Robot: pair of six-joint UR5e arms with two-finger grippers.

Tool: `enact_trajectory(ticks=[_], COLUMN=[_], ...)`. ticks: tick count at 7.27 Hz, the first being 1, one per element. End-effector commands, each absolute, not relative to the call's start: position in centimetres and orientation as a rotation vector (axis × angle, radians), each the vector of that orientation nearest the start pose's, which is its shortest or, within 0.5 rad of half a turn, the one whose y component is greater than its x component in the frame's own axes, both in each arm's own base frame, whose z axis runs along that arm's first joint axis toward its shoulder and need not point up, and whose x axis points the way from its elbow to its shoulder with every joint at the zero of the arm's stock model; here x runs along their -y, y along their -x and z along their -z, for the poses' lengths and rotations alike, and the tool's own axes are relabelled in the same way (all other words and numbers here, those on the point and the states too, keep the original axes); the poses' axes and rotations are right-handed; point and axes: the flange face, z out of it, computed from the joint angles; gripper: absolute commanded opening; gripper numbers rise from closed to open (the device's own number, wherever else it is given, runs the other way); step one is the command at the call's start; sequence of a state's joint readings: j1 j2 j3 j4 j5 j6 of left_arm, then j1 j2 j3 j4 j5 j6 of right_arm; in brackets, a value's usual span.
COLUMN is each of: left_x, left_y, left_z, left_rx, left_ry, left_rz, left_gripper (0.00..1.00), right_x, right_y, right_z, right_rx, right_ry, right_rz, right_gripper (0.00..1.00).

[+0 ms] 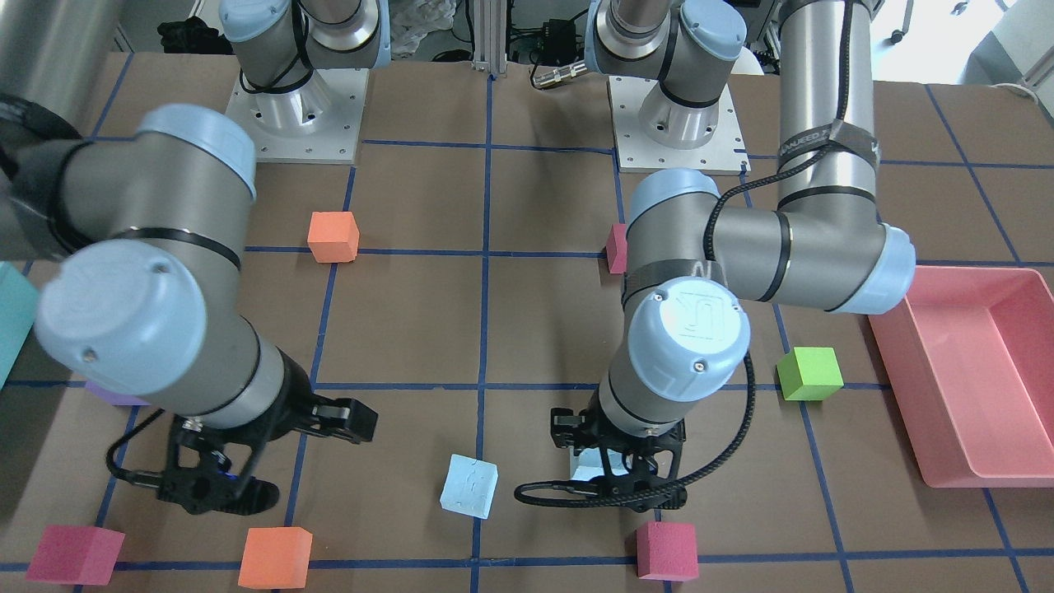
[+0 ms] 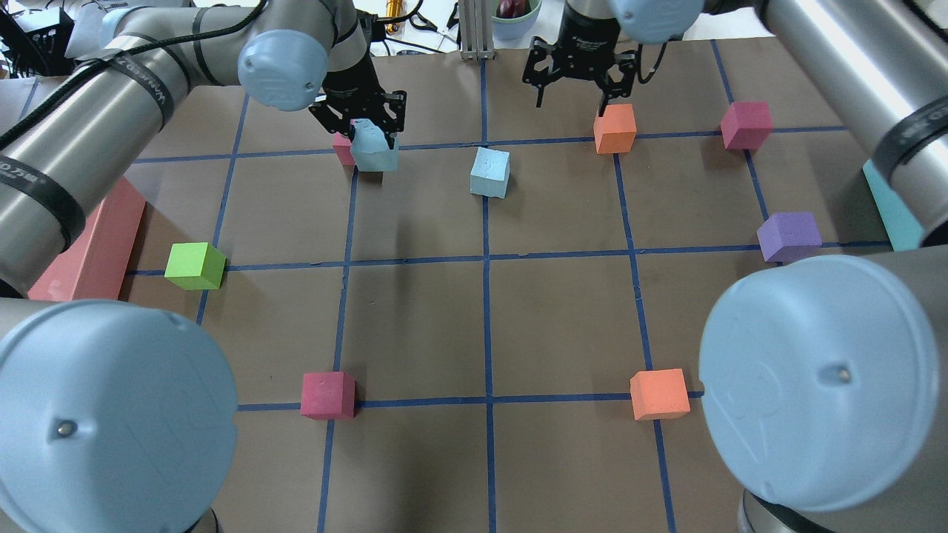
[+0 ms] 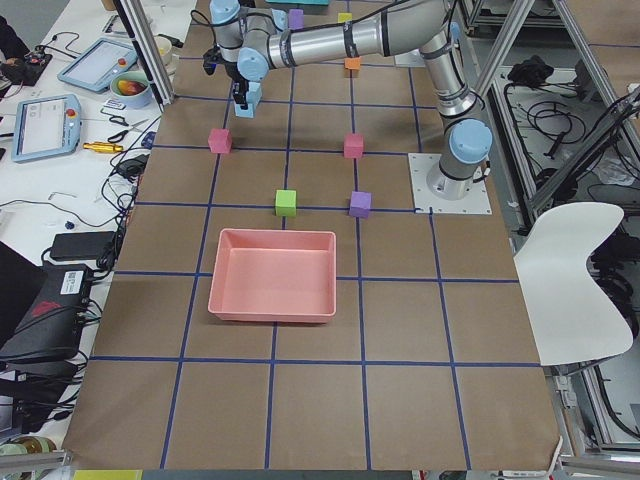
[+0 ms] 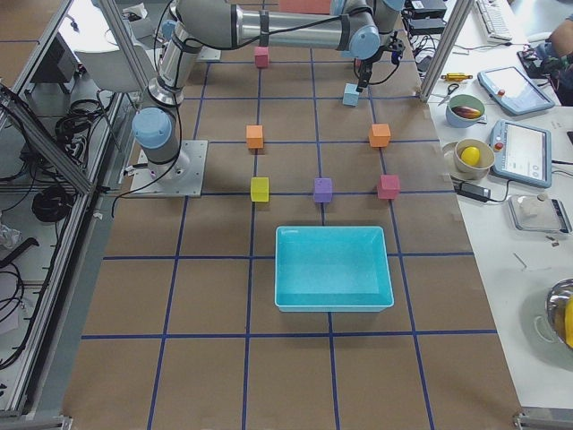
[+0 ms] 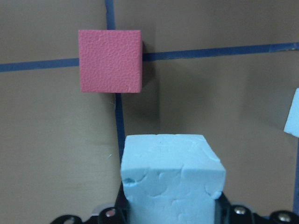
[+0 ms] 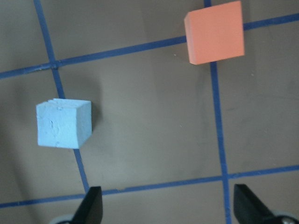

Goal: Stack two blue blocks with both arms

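Note:
My left gripper (image 2: 372,137) is shut on one pale blue block (image 2: 376,154) and holds it well above the table a little left of the centre; the block fills the bottom of the left wrist view (image 5: 170,175). The other blue block (image 2: 490,172) sits free on the table near the centre line, to the right of the held one. It also shows in the right wrist view (image 6: 63,123). My right gripper (image 2: 572,104) is open and empty, hovering to the right of the free block, with its fingers (image 6: 93,207) spread wide.
A pink block (image 2: 342,148) sits right beside the held block. An orange block (image 2: 615,129) lies under the right gripper's side. A magenta block (image 2: 746,124), purple block (image 2: 789,237) and green block (image 2: 195,266) stand around. A pink bin (image 1: 972,371) and a teal bin (image 2: 892,211) flank the table.

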State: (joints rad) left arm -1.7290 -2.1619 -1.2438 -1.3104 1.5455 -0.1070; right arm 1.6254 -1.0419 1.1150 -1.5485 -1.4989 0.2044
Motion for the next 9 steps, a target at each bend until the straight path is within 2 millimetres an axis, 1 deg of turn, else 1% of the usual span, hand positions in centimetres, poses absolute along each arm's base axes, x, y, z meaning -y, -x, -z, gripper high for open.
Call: enact_trajectory(ticks=[1,2,3,4,5,6,7,8,9], left_x=[68.4,69.2,69.1,69.7,70.3,70.2,70.3,70.1,70.0], left_y=[29.6,31.3,34.0,34.9,35.6,36.8,37.1,37.5,37.8], left_z=[-31.7,-31.7,-30.7,-29.3,-28.3,-27.8,-27.4,-27.4,-27.3], left_rx=[-3.184,-3.188,-3.188,-3.186,-3.185,-3.179,-3.177,-3.182,-3.180], left_ry=[-0.050,-0.060,-0.075,-0.089,-0.084,-0.101,-0.103,-0.089,-0.093], left_rz=[0.028,0.048,0.051,0.044,0.039,0.041,0.036,0.034,0.027], left_gripper=[0.10,0.10,0.10,0.10,0.10,0.10,0.11,0.13,0.21], right_x=[63.6,60.4,56.7,53.2,51.6,51.5,51.0,50.8,50.8], right_y=[-11.8,-10.9,-10.9,-10.4,-10.5,-10.8,-11.3,-12.3,-12.4], right_z=[-41.2,-41.6,-42.4,-44.1,-46.1,-46.4,-47.6,-47.3,-47.5], right_rx=[-3.109,-3.107,-3.130,-3.177,-3.193,-3.187,-3.150,-3.053,-3.040], right_ry=[-0.146,-0.167,-0.168,-0.166,-0.187,-0.182,-0.176,-0.171,-0.162], right_rz=[-0.261,-0.244,-0.227,-0.212,-0.139,-0.148,-0.111,-0.117,-0.110], right_gripper=[1.00,1.00,1.00,1.00,1.00,1.00,1.00,1.00,1.00])
